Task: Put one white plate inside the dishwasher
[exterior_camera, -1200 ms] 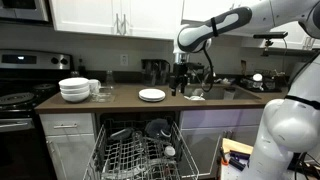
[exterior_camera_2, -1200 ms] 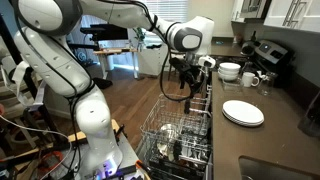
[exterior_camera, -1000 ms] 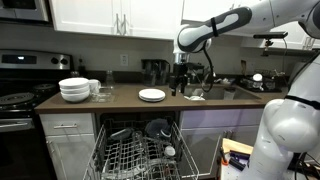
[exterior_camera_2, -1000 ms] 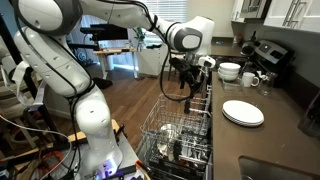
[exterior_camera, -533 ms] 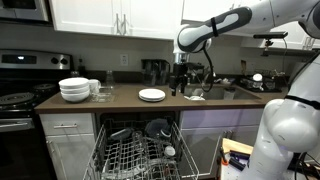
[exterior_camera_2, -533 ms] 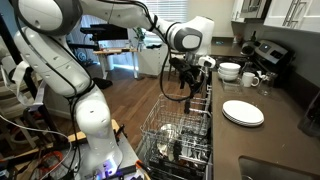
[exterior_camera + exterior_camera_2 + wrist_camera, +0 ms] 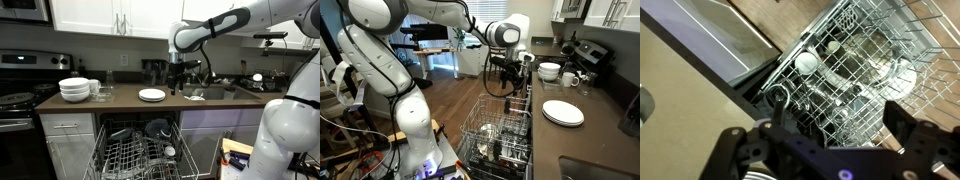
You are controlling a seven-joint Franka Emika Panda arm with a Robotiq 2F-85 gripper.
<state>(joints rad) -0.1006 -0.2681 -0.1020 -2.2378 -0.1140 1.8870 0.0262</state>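
End effector point(image 7: 176, 86) has barely moved in the last second. It's a small shift and the arm pose is otherwise unchanged. Jaws are wide with nothing held, and the wrist view shows both fingers spread and empty. The plate is untouched, flat on the counter point(image 7: 120, 100), with the open dishwasher point(image 7: 135, 155) just below it. The end effector hangs near the plate, higher than it, on the side away from the bowls point(image 7: 74, 90), with no contact. The wrist view looks down into the rack point(image 7: 865, 70), so it's probably out past the counter edge, not over the plate. This reads as an early approach, with no grasp started. The flat plate and shallow rim likely make for an awkward pick.
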